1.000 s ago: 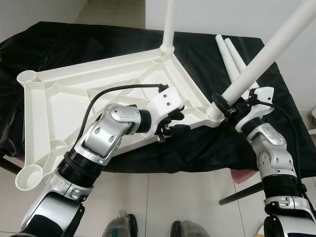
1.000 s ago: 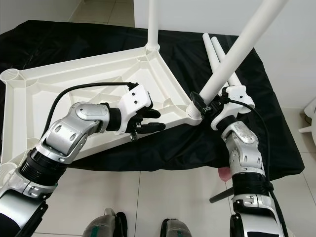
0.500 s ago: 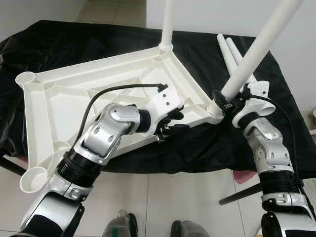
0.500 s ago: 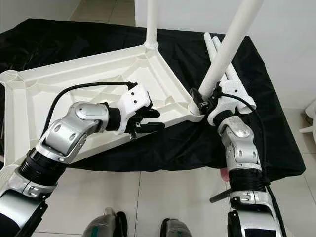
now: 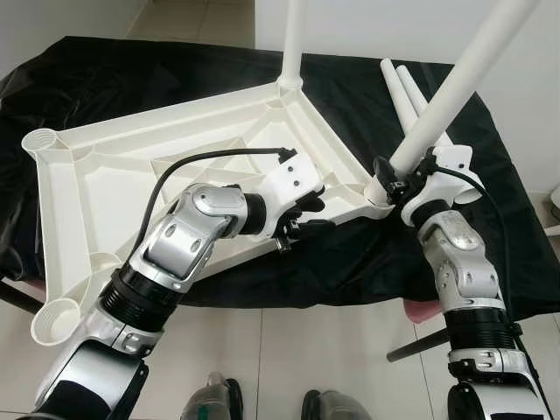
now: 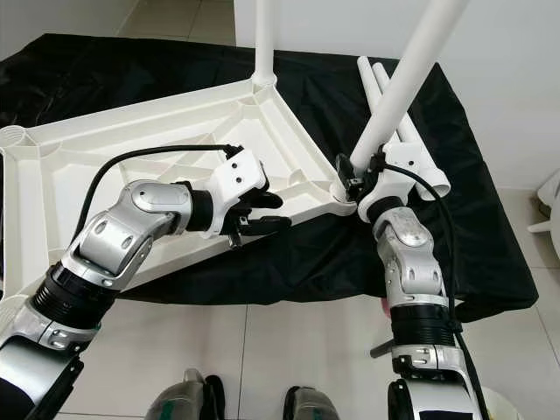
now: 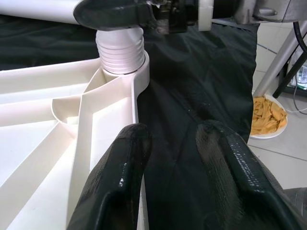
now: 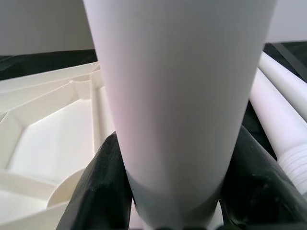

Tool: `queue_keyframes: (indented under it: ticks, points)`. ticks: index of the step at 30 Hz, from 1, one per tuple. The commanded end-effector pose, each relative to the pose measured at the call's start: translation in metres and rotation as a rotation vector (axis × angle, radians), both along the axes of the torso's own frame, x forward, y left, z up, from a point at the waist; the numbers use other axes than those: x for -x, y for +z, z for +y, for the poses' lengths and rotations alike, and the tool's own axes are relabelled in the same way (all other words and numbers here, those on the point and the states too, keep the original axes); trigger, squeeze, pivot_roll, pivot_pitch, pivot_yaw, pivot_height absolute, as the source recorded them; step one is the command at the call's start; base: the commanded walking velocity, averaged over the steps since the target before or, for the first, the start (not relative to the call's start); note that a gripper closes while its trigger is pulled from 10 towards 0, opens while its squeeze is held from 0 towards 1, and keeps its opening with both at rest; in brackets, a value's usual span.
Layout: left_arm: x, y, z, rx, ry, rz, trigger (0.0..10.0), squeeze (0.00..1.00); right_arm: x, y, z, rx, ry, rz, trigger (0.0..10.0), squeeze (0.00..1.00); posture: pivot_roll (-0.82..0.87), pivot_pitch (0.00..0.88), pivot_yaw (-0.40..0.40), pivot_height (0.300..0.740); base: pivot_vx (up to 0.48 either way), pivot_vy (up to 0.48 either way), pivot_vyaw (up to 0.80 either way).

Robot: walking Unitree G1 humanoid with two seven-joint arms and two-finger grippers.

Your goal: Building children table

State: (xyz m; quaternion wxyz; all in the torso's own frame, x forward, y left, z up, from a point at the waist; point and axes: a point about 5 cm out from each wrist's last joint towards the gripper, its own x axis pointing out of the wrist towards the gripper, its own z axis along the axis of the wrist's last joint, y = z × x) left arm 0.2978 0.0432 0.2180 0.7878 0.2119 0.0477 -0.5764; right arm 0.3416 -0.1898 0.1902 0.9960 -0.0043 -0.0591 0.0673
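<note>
A white table top [image 5: 114,188] lies upside down on a black cloth [image 5: 131,79]. One white leg [image 5: 292,39] stands in its far corner. My right gripper [image 5: 404,181] is shut on a second white leg [image 5: 455,83]. That leg leans to the right, with its ribbed end [image 7: 121,50] in the near right corner socket [image 5: 378,198]. In the right wrist view the black fingers [image 8: 103,187] press both sides of this leg [image 8: 177,96]. My left gripper [image 5: 308,217] is open at the table top's near rim. One finger [image 7: 117,177] lies on the rim; the other is over the cloth.
Two spare white legs [image 5: 404,92] lie on the cloth at the back right. A dark bar [image 5: 422,343] stands on the tiled floor by my right arm. On the floor are a plate of yellow chips [image 7: 269,114] and a metal leg [image 7: 280,55]. My feet [image 5: 214,401] are below.
My right gripper has moved left and swung the held leg more upright over the corner socket. The left gripper stays at the rim. The table top has shifted slightly.
</note>
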Motion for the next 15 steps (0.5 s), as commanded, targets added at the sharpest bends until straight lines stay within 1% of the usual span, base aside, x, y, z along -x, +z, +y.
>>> queue_keyframes:
  ticks: [1,3,5,8,10,15]
  points:
    - [0.001,0.0,0.001,0.002,0.012,-0.003,10.0,0.0,0.001,-0.024,-0.006,-0.009,-0.051,0.13,10.0,0.0,0.01,0.123,0.006,0.74,0.0,0.0,0.0]
    - [0.001,0.0,0.001,0.001,0.011,-0.003,10.0,0.0,-0.001,-0.024,-0.005,-0.024,-0.067,0.143,10.0,0.0,0.01,0.122,0.006,0.74,0.0,0.0,0.0]
    - [0.001,0.0,0.001,0.001,0.01,-0.004,10.0,0.0,-0.005,-0.022,0.0,-0.038,-0.077,0.165,10.0,0.0,0.01,0.121,0.006,0.74,0.0,0.0,0.0]
    - [0.001,0.0,0.001,0.0,0.009,-0.004,10.0,0.0,-0.006,-0.022,0.001,-0.036,-0.087,0.185,10.0,0.0,0.01,0.121,0.006,0.74,0.0,0.0,0.0]
    - [0.002,0.0,0.001,0.0,0.008,-0.004,10.0,0.0,-0.009,-0.024,0.003,-0.035,-0.093,0.23,10.0,0.0,0.01,0.117,0.005,0.74,0.0,0.0,0.0]
    - [0.002,-0.001,0.001,-0.001,0.007,-0.004,10.0,0.0,-0.011,-0.024,0.003,-0.025,-0.106,0.264,10.0,0.0,0.01,0.115,0.003,0.74,0.0,0.0,0.0]
